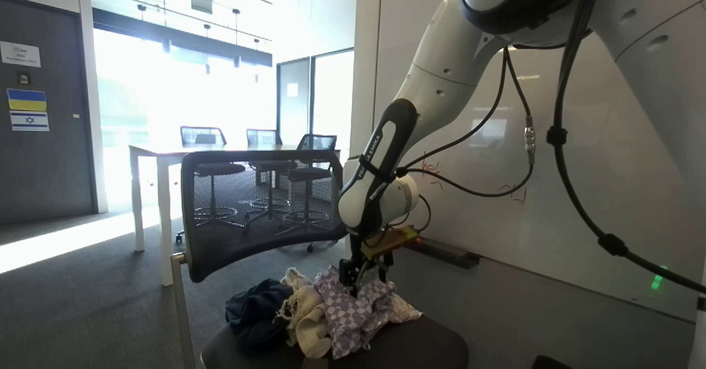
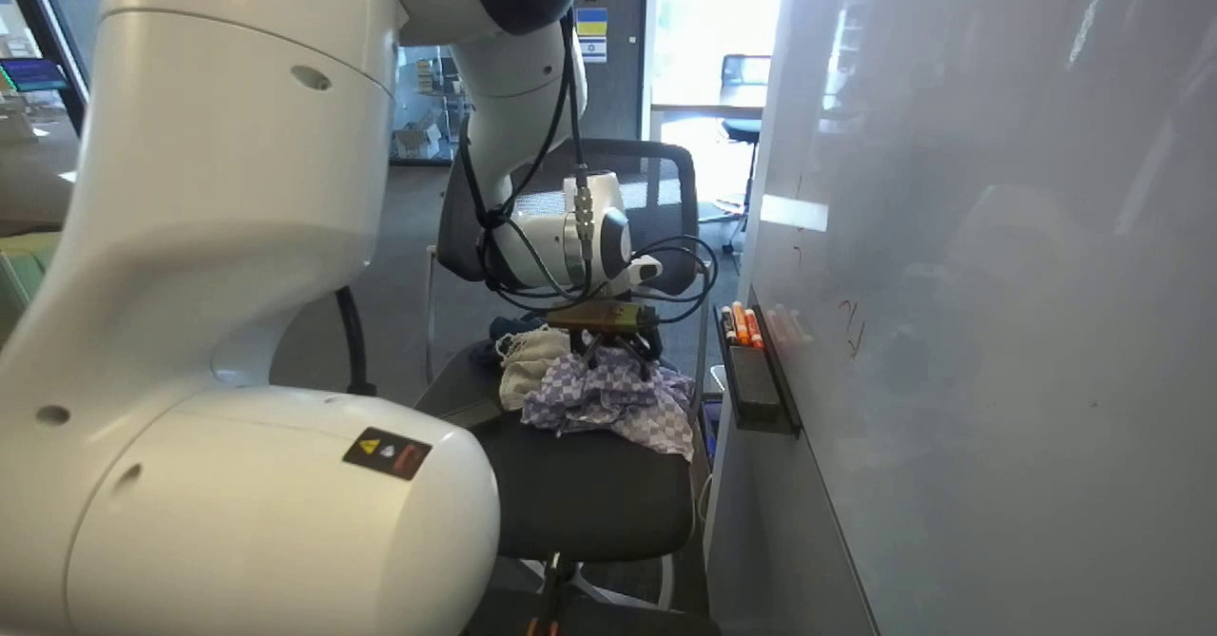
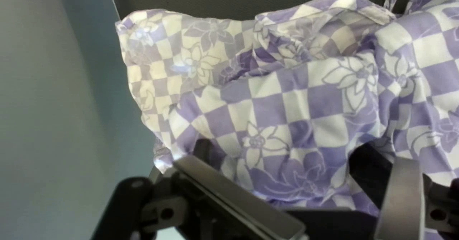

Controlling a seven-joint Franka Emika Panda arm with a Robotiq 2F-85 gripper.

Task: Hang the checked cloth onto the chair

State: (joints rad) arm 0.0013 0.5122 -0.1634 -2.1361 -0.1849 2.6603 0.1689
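Observation:
The checked cloth is purple and white with flower prints. It lies crumpled on the chair seat in both exterior views (image 1: 346, 316) (image 2: 613, 398) and fills much of the wrist view (image 3: 279, 103). My gripper (image 1: 366, 282) points down over it, low on the cloth, also in the other exterior picture (image 2: 618, 360). In the wrist view the fingers (image 3: 287, 157) are spread wide, with a fold of the cloth between them. The fingertips touch or sink into the cloth; their very ends are partly hidden. The chair has a dark seat (image 1: 436, 341) and a black mesh backrest (image 1: 226, 256) behind the cloth.
A cream fringed cloth (image 1: 311, 325) and a dark blue cloth (image 1: 256, 308) lie beside the checked cloth on the seat. A whiteboard (image 2: 951, 284) with a marker tray (image 2: 756, 384) stands close along one side. A table (image 1: 160, 151) and more chairs stand further back.

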